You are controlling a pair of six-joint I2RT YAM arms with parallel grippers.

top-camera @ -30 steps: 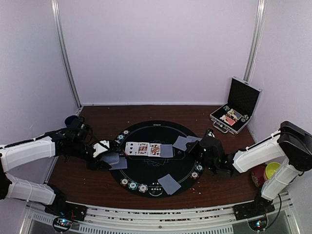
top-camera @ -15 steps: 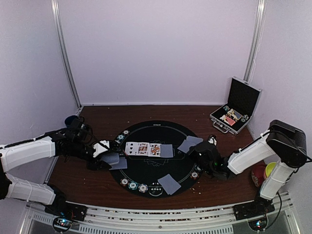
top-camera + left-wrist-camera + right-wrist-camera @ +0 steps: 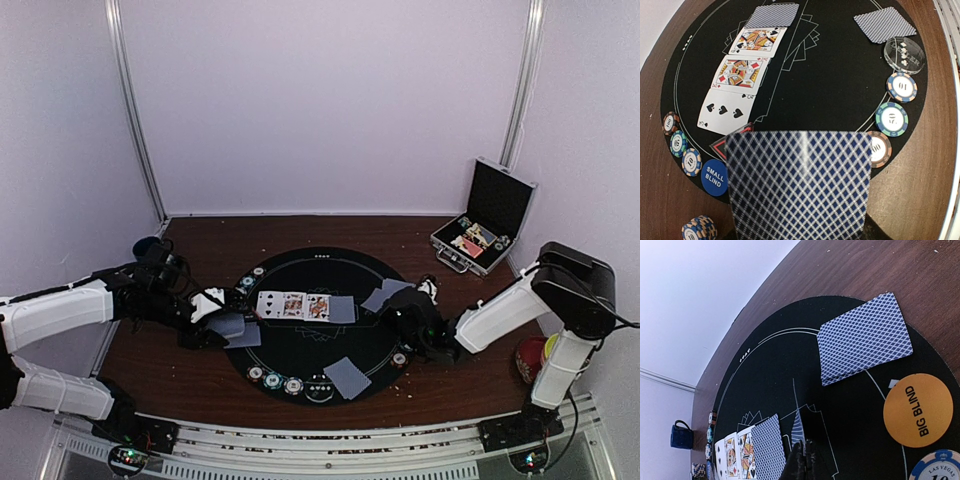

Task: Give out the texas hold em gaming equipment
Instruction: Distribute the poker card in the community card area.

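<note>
blue disc (image 3: 714, 176): SMALL BLIND | orange disc (image 3: 918, 410): BIG BLIND | clear puck (image 3: 904, 51): DEALER

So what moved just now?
The right gripper slid a little left and nearer over the mat, its arm folding in behind, shut on a thin card. The left gripper, its face-down cards, the chips and dealt cards stayed put.

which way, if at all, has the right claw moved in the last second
Yes: the right claw moved left, further onto the mat.
</note>
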